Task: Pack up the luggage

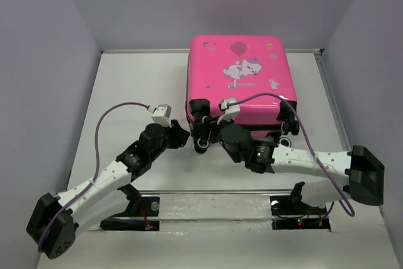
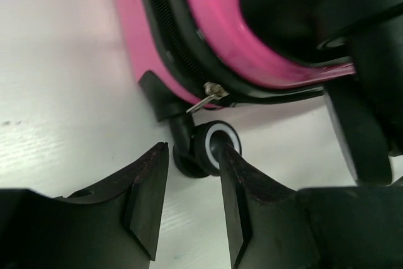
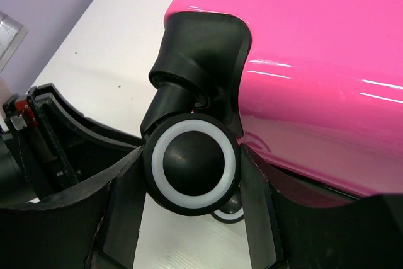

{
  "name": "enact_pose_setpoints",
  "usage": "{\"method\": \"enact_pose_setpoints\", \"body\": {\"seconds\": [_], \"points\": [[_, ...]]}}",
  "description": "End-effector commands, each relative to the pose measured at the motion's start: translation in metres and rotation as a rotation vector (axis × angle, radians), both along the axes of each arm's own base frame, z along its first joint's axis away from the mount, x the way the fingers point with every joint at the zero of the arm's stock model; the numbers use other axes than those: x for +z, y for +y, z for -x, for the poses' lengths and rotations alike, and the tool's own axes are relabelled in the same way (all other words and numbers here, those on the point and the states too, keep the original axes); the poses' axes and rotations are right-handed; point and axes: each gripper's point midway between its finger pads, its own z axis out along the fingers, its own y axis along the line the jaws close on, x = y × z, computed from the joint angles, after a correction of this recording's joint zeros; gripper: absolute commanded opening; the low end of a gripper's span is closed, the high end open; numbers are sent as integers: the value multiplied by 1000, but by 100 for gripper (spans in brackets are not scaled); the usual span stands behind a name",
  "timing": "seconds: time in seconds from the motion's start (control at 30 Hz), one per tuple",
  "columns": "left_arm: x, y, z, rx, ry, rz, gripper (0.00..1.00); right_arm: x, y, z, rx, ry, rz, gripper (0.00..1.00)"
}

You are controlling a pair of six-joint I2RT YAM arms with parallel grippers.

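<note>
The suitcase [image 1: 238,77] lies flat and closed on the table [image 1: 126,80], wheels toward the arms. At its near left corner the right gripper [image 3: 192,155] clamps the upper wheel [image 3: 192,168]. The left gripper [image 2: 194,150] stands partly open at the lower wheel [image 2: 214,149], holding nothing. The shell looks stiff and slippery, so the zipper pull [image 2: 208,96] seems the better hold.

I work on a white bench [image 1: 126,92] with a matte top, faintly speckled in the wrist views. Plain, bare, pale lavender-grey walls close it in on three sides: the left wall [image 1: 38,61], the far wall [image 1: 157,4] and the right wall [image 1: 371,61]. A thin pale strip [image 1: 145,50] runs along the far edge. The light is soft and even, with a slight sheen near the near edge.
</note>
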Motion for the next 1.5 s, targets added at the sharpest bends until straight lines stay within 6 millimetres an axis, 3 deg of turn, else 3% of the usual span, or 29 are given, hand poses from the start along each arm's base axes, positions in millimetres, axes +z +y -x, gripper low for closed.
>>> {"method": "enact_pose_setpoints", "body": {"seconds": [0.0,0.17,0.2,0.4,0.47,0.53,0.7,0.8,0.9,1.03,1.1,1.13,1.2,1.27,1.3,1.37,1.4,1.43,1.47], "points": [[51,-32,-17,-125,-199,72,50,51,-24,-17,-112,-86,-142,7],[52,-36,-37,-92,-229,29,50,52,-24,-15,-102,-84,-148,7],[42,-39,-41,-95,-205,2,48,52,-23,-14,-94,-83,-148,7],[35,-49,-52,-103,-187,-16,35,53,-22,-13,-81,-86,-144,7],[36,-48,-54,-95,-193,-20,10,52,-23,-12,-81,-84,-145,7],[36,-45,-56,-81,-194,-26,6,50,-25,-12,-83,-81,-146,7],[20,-19,-63,63,-139,-105,6,47,-31,-7,-79,-71,-153,7],[-9,20,-66,235,-48,-229,6,48,-35,1,-41,-65,-160,7],[-20,48,-80,380,3,-246,6,45,-37,6,-17,-56,-141,7],[-18,67,-105,484,19,-254,6,41,-40,14,8,-51,-136,7],[2,66,-134,505,-25,-217,6,38,-33,22,66,-45,-129,7],[-5,68,-139,511,-9,-248,6,36,-27,27,95,-42,-125,7],[1,73,-152,550,-13,-262,6,36,-21,30,115,-43,-117,7],[6,75,-155,562,3,-241,6,32,-11,31,146,-37,-108,7],[18,77,-152,572,-14,-205,6,32,-5,35,169,-37,-106,7],[36,77,-144,570,-54,-124,31,31,10,35,206,-31,-97,7],[36,78,-134,563,-56,-103,42,34,18,38,227,-37,-98,7],[63,84,-125,572,-108,-45,65,47,26,36,240,-49,-115,7],[75,88,-117,580,-130,-19,79,37,40,36,269,-34,-87,7]]}}
